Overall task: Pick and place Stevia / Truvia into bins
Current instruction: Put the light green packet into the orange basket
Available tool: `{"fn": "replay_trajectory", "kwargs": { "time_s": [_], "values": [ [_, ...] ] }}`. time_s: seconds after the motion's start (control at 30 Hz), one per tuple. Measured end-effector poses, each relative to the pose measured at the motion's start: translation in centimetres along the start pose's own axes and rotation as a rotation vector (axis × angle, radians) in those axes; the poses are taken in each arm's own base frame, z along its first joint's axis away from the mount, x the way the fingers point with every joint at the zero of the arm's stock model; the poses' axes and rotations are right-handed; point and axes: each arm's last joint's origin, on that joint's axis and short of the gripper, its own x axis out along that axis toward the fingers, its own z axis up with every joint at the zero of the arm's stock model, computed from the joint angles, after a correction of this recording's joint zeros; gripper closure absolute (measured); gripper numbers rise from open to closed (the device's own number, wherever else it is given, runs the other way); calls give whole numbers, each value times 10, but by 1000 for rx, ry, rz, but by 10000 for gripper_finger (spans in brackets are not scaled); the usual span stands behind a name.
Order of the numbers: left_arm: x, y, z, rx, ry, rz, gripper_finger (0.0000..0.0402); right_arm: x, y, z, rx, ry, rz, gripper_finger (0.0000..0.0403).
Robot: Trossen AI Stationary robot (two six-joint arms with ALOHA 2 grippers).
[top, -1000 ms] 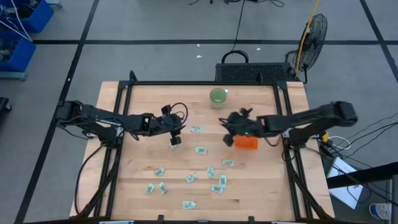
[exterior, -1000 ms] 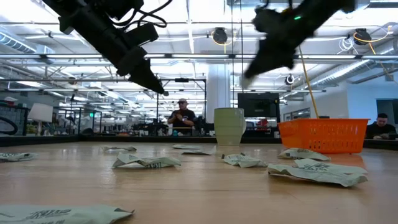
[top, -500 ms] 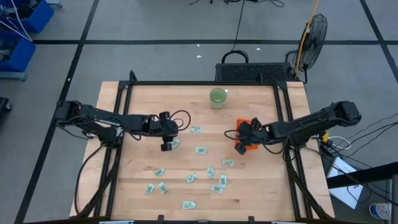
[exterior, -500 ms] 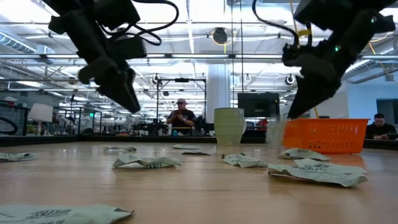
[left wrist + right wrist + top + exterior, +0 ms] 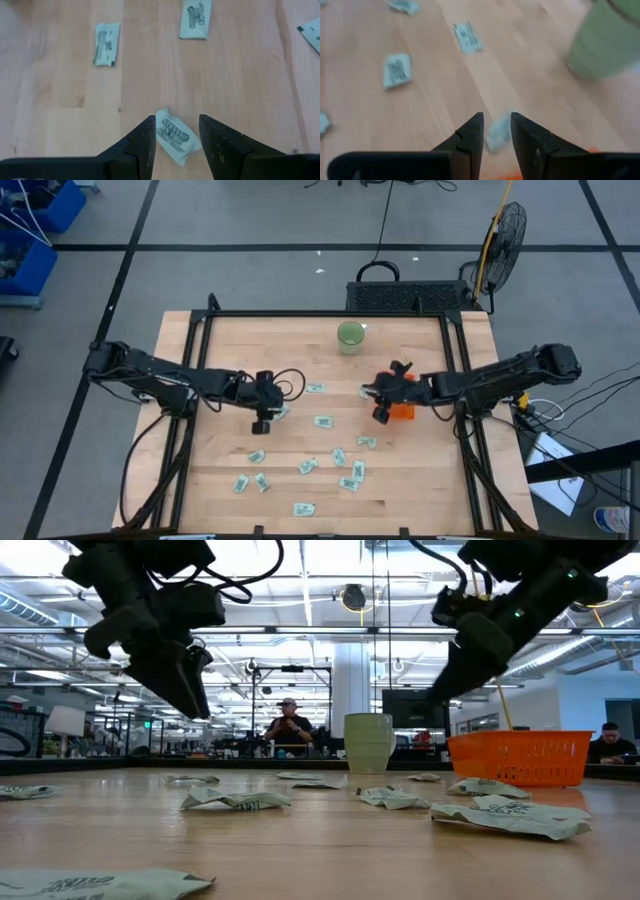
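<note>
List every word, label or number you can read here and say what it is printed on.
None can be read.
Sachets: dark print, too small and blurred to read.
Sachet between the left gripper's open fingers: print unreadable.
Green cup, orange bin: no lettering visible.

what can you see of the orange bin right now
The orange bin is a small rectangular plastic tray with low, slotted walls. It sits upright on the wooden table, right of centre. From above, the right gripper covers much of it. Its contents cannot be seen. A sachet lies in front of it.
</note>
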Motion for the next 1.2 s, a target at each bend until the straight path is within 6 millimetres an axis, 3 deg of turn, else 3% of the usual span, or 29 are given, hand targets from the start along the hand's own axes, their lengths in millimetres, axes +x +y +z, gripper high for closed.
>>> {"fn": "replay_trajectory", "kwargs": {
  "time_s": [0.27, 0.4, 0.6, 1.03, 1.2],
  "values": [
    [-3, -20, -9, -129, 104, -167, 245, 2, -4, 9, -132, -71, -6, 309],
    [-5, -32, -9, -168, 97, -150, 245, 2, -4, 12, -189, -98, -4, 309],
    [-6, -42, -4, -125, 7, -44, 245, 1, -3, 15, -185, -130, 1, 309],
    [-7, -45, 1, 9, -55, -51, 245, 10, -7, 18, -174, -117, 85, 300],
    [-5, -36, 4, 54, -76, -28, 245, 15, -4, 51, -235, -92, 188, 290]
  ]
}}
